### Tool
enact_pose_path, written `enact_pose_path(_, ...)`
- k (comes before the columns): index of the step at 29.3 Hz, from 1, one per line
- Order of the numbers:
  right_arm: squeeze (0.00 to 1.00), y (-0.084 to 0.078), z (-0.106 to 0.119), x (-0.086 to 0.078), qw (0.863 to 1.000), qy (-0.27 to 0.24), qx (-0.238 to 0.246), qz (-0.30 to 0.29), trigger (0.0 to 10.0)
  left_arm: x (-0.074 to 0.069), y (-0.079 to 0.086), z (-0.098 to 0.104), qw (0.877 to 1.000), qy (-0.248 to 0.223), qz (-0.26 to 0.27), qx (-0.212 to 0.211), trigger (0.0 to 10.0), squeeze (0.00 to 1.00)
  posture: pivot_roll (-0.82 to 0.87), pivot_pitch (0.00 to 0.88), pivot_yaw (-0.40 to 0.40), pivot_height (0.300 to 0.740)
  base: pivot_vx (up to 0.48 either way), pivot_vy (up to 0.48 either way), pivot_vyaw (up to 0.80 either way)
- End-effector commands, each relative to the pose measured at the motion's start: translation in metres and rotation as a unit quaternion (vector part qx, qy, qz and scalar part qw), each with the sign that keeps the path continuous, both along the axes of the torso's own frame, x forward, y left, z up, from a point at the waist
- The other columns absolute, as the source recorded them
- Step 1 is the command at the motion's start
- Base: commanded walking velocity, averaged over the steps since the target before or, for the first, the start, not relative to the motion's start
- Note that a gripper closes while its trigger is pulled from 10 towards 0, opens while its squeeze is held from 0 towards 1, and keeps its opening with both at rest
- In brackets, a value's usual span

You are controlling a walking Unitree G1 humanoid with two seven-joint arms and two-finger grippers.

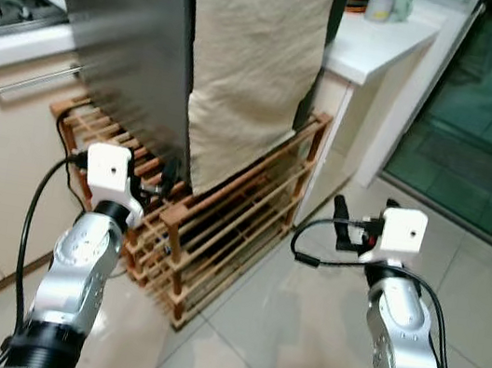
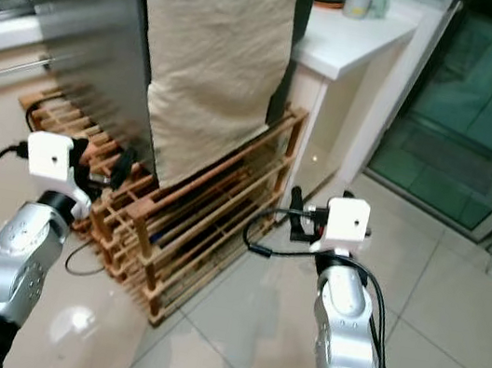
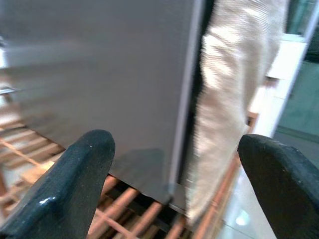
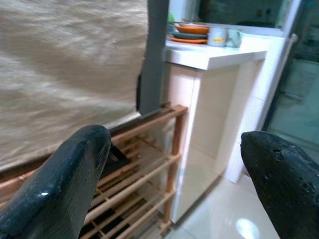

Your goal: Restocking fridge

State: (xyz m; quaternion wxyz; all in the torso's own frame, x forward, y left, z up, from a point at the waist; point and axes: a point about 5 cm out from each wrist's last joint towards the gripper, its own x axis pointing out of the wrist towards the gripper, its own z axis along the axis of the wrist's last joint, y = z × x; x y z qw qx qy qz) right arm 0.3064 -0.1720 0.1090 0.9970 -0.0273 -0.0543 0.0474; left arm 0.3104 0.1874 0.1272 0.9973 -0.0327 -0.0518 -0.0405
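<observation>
1. Fridge door, steel, stands at the upper left of the frame, its lower edge over a wooden rack.
2. Left gripper is spread wide, empty, near that edge.
3. Right gripper is likewise spread over bare floor tiles.

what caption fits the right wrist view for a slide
Open right gripper facing a beige cloth hanging on the fridge above a slatted wooden rack beside a white counter.
</observation>
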Motion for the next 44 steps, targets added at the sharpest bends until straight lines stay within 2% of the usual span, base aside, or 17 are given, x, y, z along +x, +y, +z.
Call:
enact_pose_path(1, 0.0, 0.005, 0.008, 0.003, 1.0, -0.018, -0.006, 0.012, 10.0, 0.005, 0.001, 0.012, 1.0, -0.018, 0.007, 0.004, 10.0, 0.0, -0.12, 0.0, 0.035, 0.74, 0.0, 0.0, 0.0)
enact_pose_path(4, 0.0, 0.006, 0.011, 0.005, 1.0, -0.019, -0.001, 0.013, 10.0, 0.011, -0.004, 0.013, 1.0, -0.005, -0.005, 0.007, 10.0, 0.0, -0.12, 0.0, 0.036, 0.74, 0.0, 0.0, 0.0)
enact_pose_path(7, 0.0, 0.005, 0.012, 0.005, 1.0, -0.019, 0.001, 0.008, 10.0, 0.011, -0.005, 0.012, 1.0, -0.001, -0.016, 0.009, 10.0, 0.0, -0.13, 0.0, 0.039, 0.74, 0.0, 0.0, 0.0)
enact_pose_path(10, 0.0, 0.004, 0.014, -0.004, 1.0, -0.029, -0.007, 0.011, 10.0, 0.0, -0.008, 0.017, 0.999, -0.02, -0.043, 0.002, 10.0, 0.0, -0.13, 0.0, 0.042, 0.74, 0.0, 0.0, 0.0)
enact_pose_path(12, 0.0, 0.003, 0.023, -0.028, 0.999, -0.044, -0.002, 0.012, 10.0, -0.024, -0.007, 0.022, 0.997, -0.028, -0.071, 0.017, 10.0, 0.0, -0.11, 0.0, 0.038, 0.74, 0.0, 0.0, 0.0)
enact_pose_path(14, 0.0, 0.002, 0.024, -0.035, 0.999, -0.046, -0.002, 0.014, 10.0, -0.03, -0.007, 0.023, 0.996, -0.028, -0.08, 0.017, 10.0, 0.0, -0.11, 0.0, 0.038, 0.74, 0.0, 0.0, 0.0)
enact_pose_path(15, 0.0, -0.001, 0.022, -0.051, 0.999, -0.032, -0.003, 0.021, 10.0, -0.045, -0.007, 0.022, 0.995, -0.016, -0.093, 0.017, 10.0, 0.0, -0.11, 0.0, 0.031, 0.74, 0.0, 0.0, 0.0)
enact_pose_path(16, 0.0, -0.004, 0.019, -0.059, 1.0, -0.021, -0.003, 0.022, 10.0, -0.055, -0.006, 0.02, 0.995, -0.009, -0.094, 0.026, 10.0, 0.0, -0.11, 0.0, 0.031, 0.74, 0.0, 0.0, 0.0)
enact_pose_path(17, 0.0, -0.007, 0.018, -0.066, 1.0, -0.013, -0.001, 0.022, 10.0, -0.064, -0.006, 0.019, 0.995, -0.002, -0.094, 0.024, 10.0, 0.0, -0.11, 0.0, 0.029, 0.74, 0.0, 0.0, 0.0)
enact_pose_path(18, 0.0, -0.007, 0.018, -0.066, 1.0, -0.013, -0.001, 0.022, 10.0, -0.064, -0.006, 0.019, 0.995, -0.002, -0.094, 0.024, 10.0, 0.0, -0.11, 0.0, 0.029, 0.74, 0.0, 0.0, 0.0)
enact_pose_path(19, 0.0, -0.013, 0.018, -0.071, 1.0, -0.01, 0.003, 0.017, 10.0, -0.078, -0.004, 0.024, 0.996, -0.008, -0.089, 0.014, 10.0, 0.0, -0.11, 0.0, 0.024, 0.74, 0.0, 0.0, 0.0)
enact_pose_path(20, 0.0, -0.014, 0.018, -0.071, 1.0, -0.01, 0.005, 0.016, 10.0, -0.081, -0.004, 0.026, 0.996, -0.013, -0.086, 0.008, 10.0, 0.0, -0.11, 0.0, 0.021, 0.74, 0.0, 0.0, 0.0)
enact_pose_path(23, 0.0, -0.012, 0.017, -0.063, 1.0, -0.008, 0.003, 0.015, 10.0, -0.073, -0.004, 0.038, 0.995, -0.041, -0.086, 0.006, 10.0, 0.0, -0.1, 0.0, 0.011, 0.74, 0.14, 0.0, 0.0)
enact_pose_path(27, 0.0, -0.01, 0.018, -0.057, 1.0, -0.007, 0.0, 0.016, 10.0, -0.064, -0.003, 0.043, 0.996, -0.042, -0.077, 0.01, 10.0, 0.0, -0.09, 0.0, 0.013, 0.74, 0.432, 0.0, 0.0)
enact_pose_path(31, 0.0, -0.014, 0.02, -0.041, 1.0, -0.003, -0.001, 0.006, 10.0, -0.054, 0.007, 0.052, 0.996, -0.037, -0.071, 0.026, 10.0, 0.0, -0.09, 0.0, 0.023, 0.74, 0.439, 0.0, 0.0)
enact_pose_path(41, 0.0, -0.009, 0.024, -0.03, 1.0, -0.008, -0.002, 0.023, 10.0, -0.047, 0.011, 0.054, 0.998, -0.036, -0.044, 0.021, 10.0, 0.0, -0.09, 0.0, 0.022, 0.74, 0.408, 0.145, 0.0)
enact_pose_path(44, 0.0, -0.007, 0.024, -0.026, 1.0, -0.009, -0.002, 0.029, 10.0, -0.044, 0.015, 0.054, 0.999, -0.031, -0.025, 0.004, 10.0, 0.0, -0.09, 0.0, 0.019, 0.74, 0.19, 0.227, 0.0)
